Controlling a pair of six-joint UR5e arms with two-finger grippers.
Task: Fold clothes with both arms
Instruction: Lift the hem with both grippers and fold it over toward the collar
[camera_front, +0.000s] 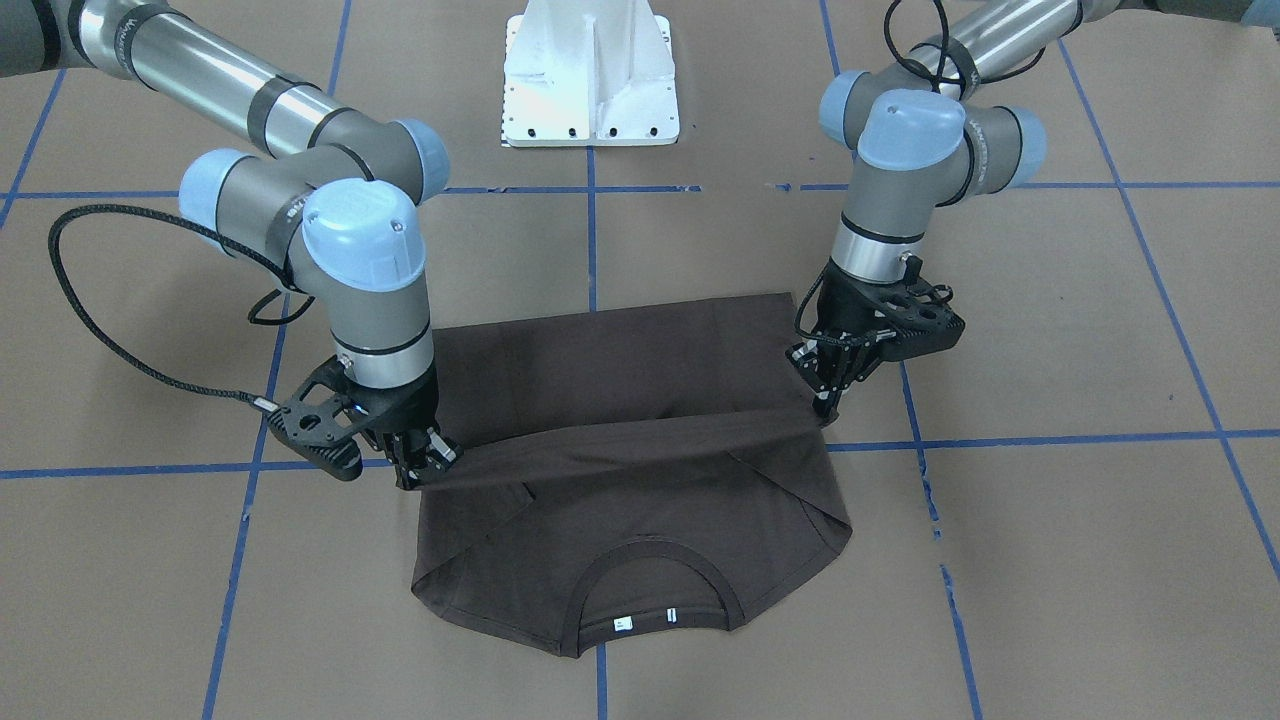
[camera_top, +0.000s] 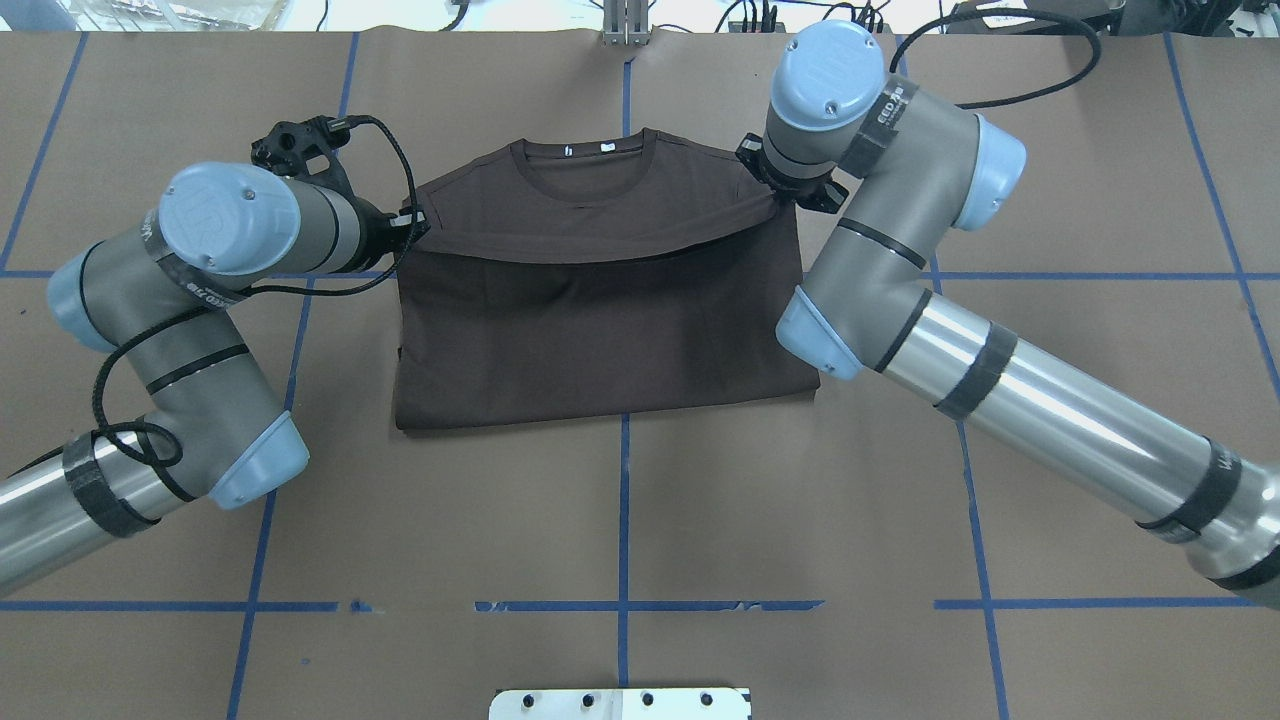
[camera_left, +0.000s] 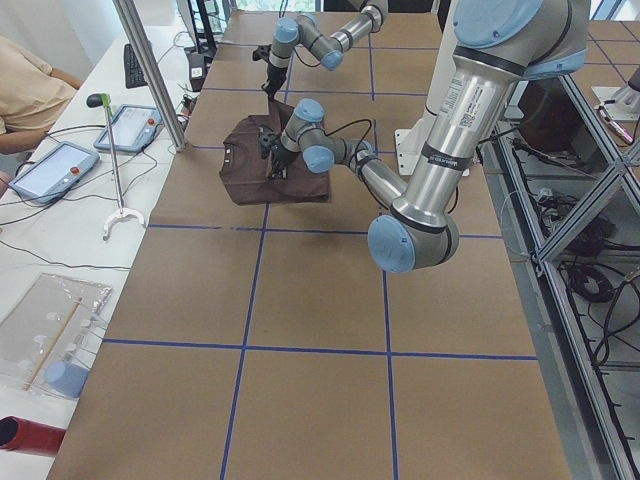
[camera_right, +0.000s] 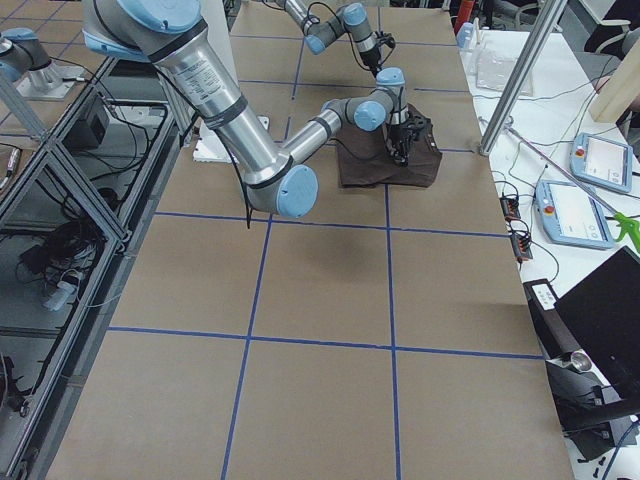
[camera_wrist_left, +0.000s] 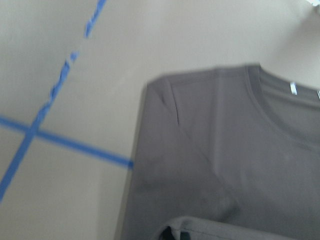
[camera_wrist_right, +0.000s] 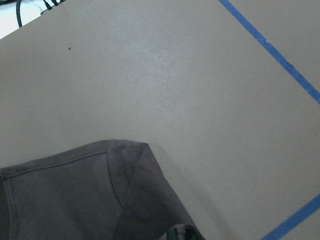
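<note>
Shirt (camera_front: 600, 350) lies mid-bench (camera_front: 1050, 560), with its collar (camera_front: 655, 565) on the side away from the robot. Left fingers (camera_front: 826, 400) and right fingers (camera_front: 425, 465) each pinch one end of a lifted cloth edge stretched across the shirt between them. The step looks like folding the robot-side half over toward the collar. To do it well, move both arms in step at equal height, hold the edge tight, lay it square just short of the collar, then let go.

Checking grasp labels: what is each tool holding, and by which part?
The T-shirt: the left tool and the right tool each pinch one end of its lifted, folded-over edge.
</note>
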